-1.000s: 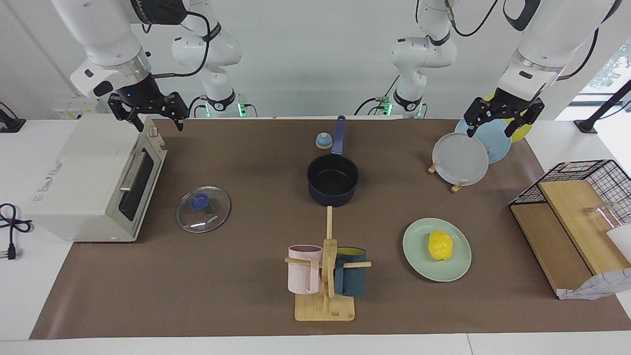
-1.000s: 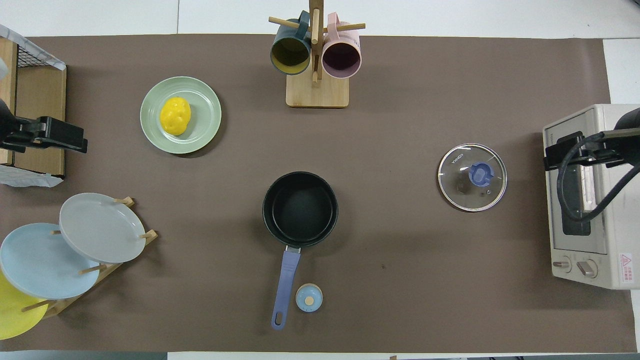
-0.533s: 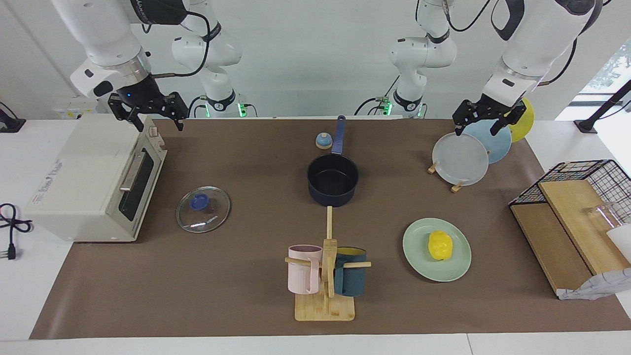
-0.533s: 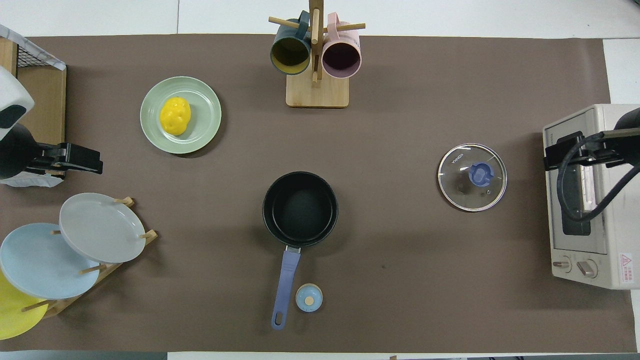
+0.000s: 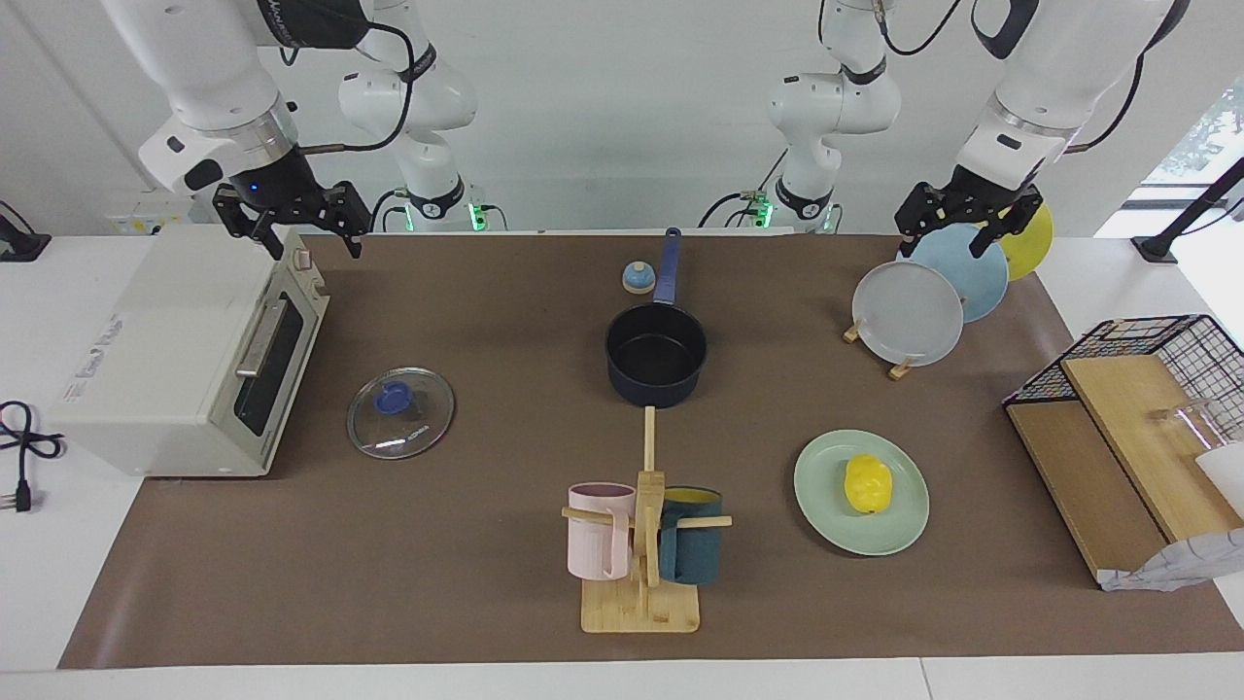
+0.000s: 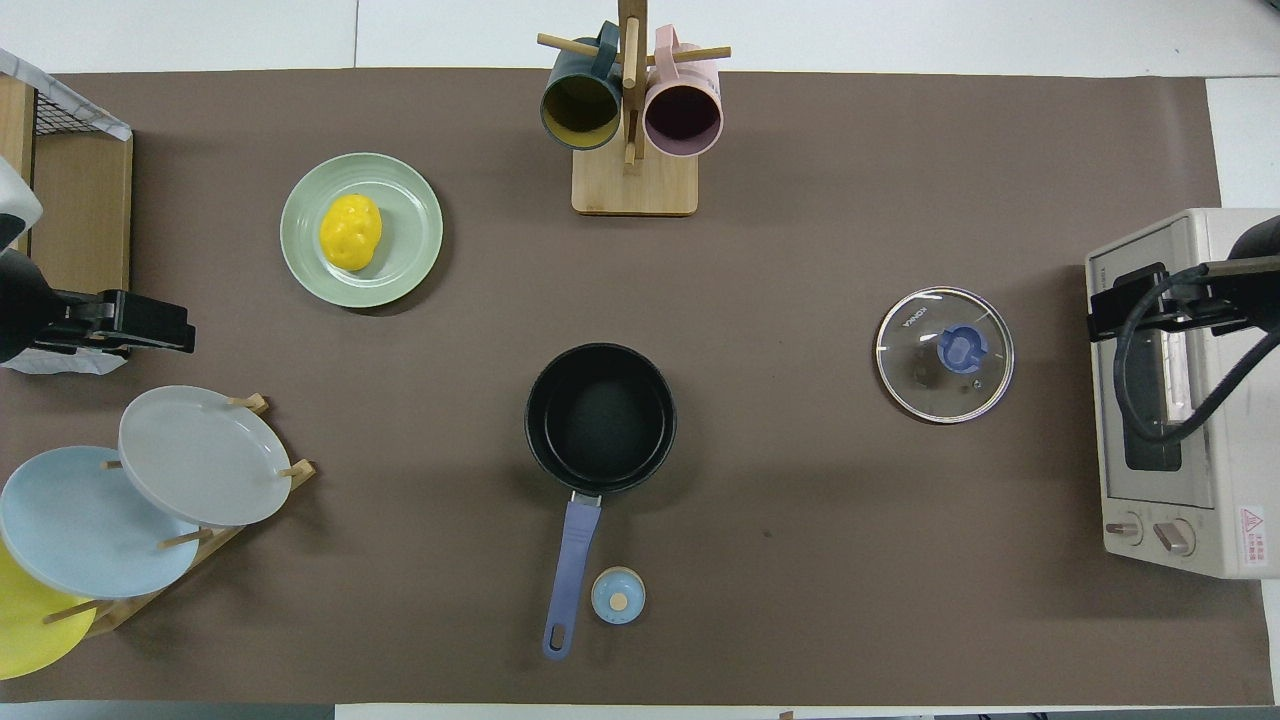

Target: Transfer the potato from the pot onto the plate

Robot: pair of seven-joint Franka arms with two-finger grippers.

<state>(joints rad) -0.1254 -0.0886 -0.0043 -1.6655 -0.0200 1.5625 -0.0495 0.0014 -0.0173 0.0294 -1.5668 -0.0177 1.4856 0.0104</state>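
The yellow potato (image 5: 868, 483) (image 6: 350, 232) lies on the mint-green plate (image 5: 828, 465) (image 6: 408, 252), toward the left arm's end of the table. The navy pot (image 5: 656, 355) (image 6: 600, 418) stands empty mid-table, with its blue handle pointing toward the robots. My left gripper (image 5: 960, 231) (image 6: 150, 322) is open and empty, up in the air over the plate rack. My right gripper (image 5: 309, 235) (image 6: 1125, 305) is open and empty, waiting over the toaster oven.
A rack holds a grey plate (image 5: 907, 313), a light blue plate (image 5: 962, 274) and a yellow plate (image 5: 1032, 238). A glass lid (image 5: 400, 412) lies beside the toaster oven (image 5: 175, 360). There is also a mug stand (image 5: 641, 544), a small bell (image 5: 638, 278) and a wire basket with boards (image 5: 1137, 428).
My left gripper has drawn back toward the robots over the plate rack. The right arm, potato, plate and pot have not moved.
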